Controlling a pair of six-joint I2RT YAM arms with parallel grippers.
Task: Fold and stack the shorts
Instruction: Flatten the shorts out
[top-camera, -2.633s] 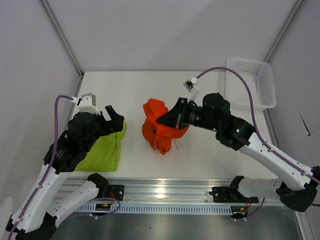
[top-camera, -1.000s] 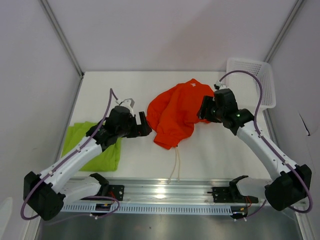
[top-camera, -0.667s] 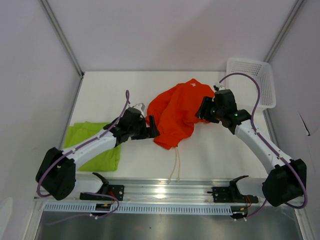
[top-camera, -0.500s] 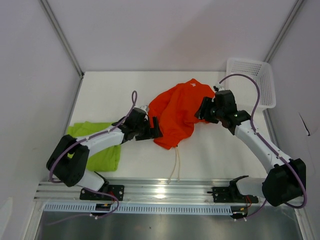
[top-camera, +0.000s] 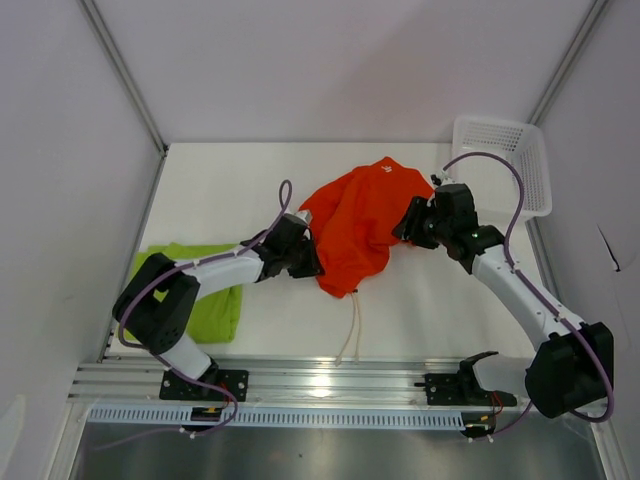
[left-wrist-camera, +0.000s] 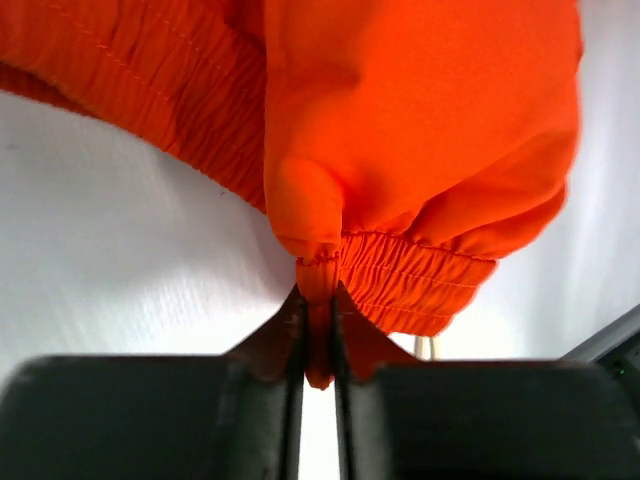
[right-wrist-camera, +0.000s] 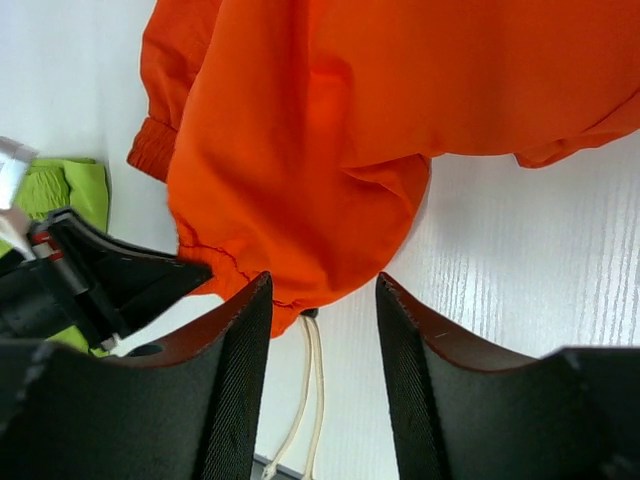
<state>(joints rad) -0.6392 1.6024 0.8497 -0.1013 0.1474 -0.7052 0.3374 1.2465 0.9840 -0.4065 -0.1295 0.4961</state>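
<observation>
Shows the white worktop (top-camera: 220, 180) carrying orange-red shorts (top-camera: 360, 215) spread at centre, with their left edge pulled tighter than half a second back. Shows lime green shorts (top-camera: 215, 310) flat at the near left, unmoved. Finds the left gripper (left-wrist-camera: 318, 310), wide apart a second ago, now pinched on the orange waistband hem. Finds the right gripper (right-wrist-camera: 320, 300) at the shorts' right side, jaws apart, gripping nothing. Notes white drawstrings (top-camera: 352, 330) trailing toward the near edge.

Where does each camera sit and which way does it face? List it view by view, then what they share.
Top: fixed above, behind the arms, looking down on the table; left arm and right arm show.
Left wrist: on the left arm, looking along the left tool, shut on the orange shorts.
Right wrist: on the right arm, looking past the open right tool at the orange shorts and green shorts.
Shared: all three show the orange shorts.
</observation>
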